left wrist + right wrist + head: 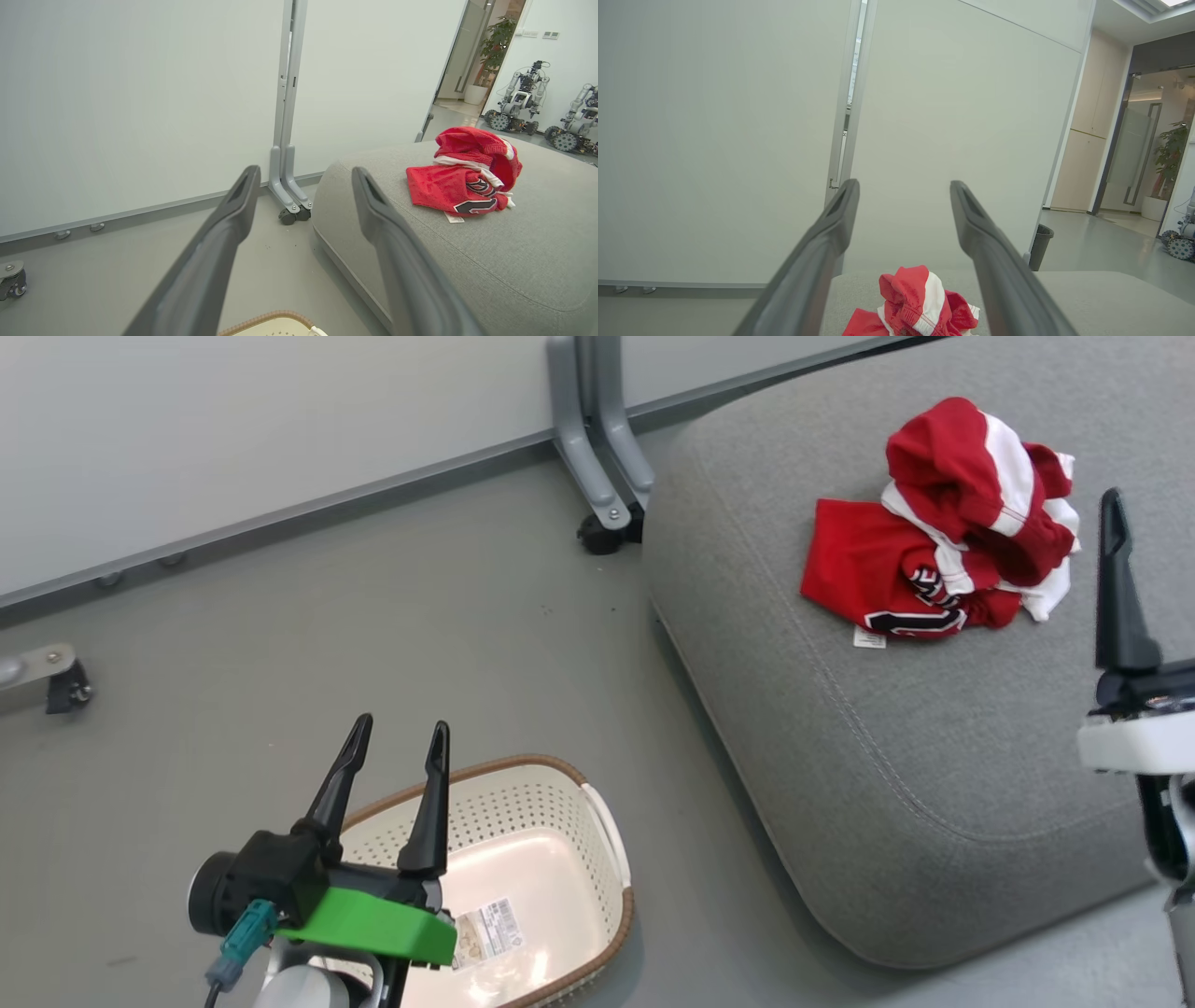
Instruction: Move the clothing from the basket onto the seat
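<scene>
Two grippers: both stand with jaws wide apart and nothing between them.
Left gripper [402, 723]: hangs over the near-left part of the basket, fingers pointing away from the robot; empty.
Basket [560, 821]: sits on the floor just beside the seat's near-left corner. Its bare bottom and label [490, 929] show, with no garment in the visible part; the left gripper hides a corner.
Seat [887, 756]: broad grey cushion to the right of the basket, carrying the load on its far-left area.
Clothing [943, 523]: both red garments lie in one heap on the seat, well clear of its edge. The white-striped one is bunched on top of the flatter one, which bears the lettering [920, 607] and tag [869, 637].
Handling, judged: light, soft and limp. It will sag and trail when lifted, is not fragile, and a thin single layer may slide out of a pinch.
Hold point, judged: the raised crumpled crest of the upper garment, several folds at once; never the tag or a loose hem.
Right gripper [904, 186]: hovers just right of the heap, apart from it; empty.
Task status, judged: transfer looks complete.
</scene>
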Motion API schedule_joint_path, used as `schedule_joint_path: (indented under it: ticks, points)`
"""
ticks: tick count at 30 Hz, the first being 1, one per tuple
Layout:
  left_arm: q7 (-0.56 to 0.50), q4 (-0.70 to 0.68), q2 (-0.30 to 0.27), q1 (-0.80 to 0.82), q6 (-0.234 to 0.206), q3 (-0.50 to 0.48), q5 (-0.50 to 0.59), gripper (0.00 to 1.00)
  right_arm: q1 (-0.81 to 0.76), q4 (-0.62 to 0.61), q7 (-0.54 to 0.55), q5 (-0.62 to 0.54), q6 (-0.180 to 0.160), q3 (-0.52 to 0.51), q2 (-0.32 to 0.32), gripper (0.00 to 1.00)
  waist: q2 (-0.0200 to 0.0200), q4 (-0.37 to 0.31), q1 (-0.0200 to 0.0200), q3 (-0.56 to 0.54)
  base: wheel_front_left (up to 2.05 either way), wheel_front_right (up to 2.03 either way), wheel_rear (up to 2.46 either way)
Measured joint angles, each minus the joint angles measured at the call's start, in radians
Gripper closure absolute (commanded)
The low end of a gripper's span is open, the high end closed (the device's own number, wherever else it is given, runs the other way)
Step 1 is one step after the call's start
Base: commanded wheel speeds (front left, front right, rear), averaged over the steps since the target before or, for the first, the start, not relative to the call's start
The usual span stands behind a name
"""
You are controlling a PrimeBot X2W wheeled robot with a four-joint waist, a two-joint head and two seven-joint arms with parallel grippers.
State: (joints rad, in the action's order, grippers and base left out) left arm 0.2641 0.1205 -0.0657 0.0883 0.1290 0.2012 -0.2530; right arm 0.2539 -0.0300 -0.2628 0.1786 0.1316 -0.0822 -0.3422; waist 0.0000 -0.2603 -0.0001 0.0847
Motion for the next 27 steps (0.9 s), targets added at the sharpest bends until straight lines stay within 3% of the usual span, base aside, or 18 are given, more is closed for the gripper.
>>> schedule_joint_path:
  ticks: [20,27]
  points:
    - [0.000,0.085,0.014,-0.079,0.000,-0.148,0.013,0.00,-0.198,0.008,0.000,-0.024,0.000,0.160,0.150,0.00,0.0000,0.234,0.0001,-0.068,0.00,0.00,0.00]
    - [0.000,0.110,0.015,-0.099,0.000,-0.182,0.018,0.00,-0.213,0.038,0.000,-0.025,0.000,0.155,0.186,0.00,0.0000,0.300,0.0001,-0.093,0.00,0.00,0.00]
